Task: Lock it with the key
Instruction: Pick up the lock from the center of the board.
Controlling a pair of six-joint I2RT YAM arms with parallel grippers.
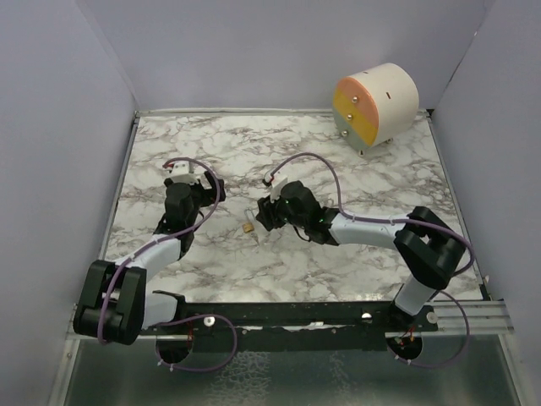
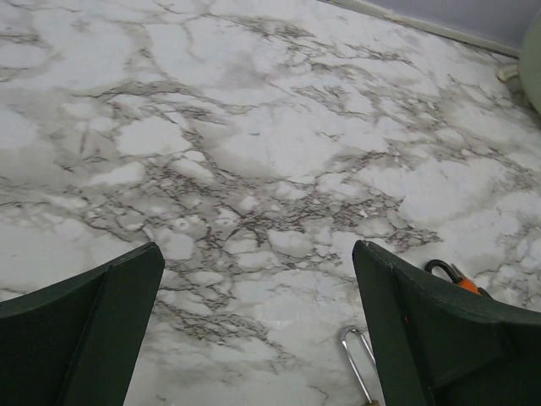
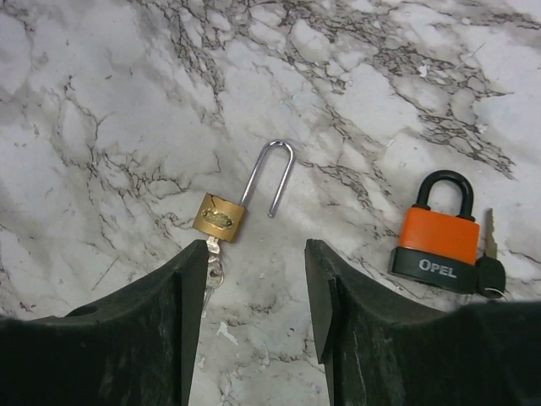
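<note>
Right wrist: brass padlock [image 3: 220, 217] (shackle [image 3: 272, 165] open) lies near orange padlock [image 3: 434, 238].

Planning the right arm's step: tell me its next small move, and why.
Probably lower the open right gripper toward the key of the brass padlock. The shackle is swung open, the key sits in the lock's base just ahead of the gripper, and nothing is held.

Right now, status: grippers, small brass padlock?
Left gripper open, empty. Right gripper open, just short of small brass padlock: silver shackle open, key in its base. Orange padlock lies apart, not obstructing.
</note>
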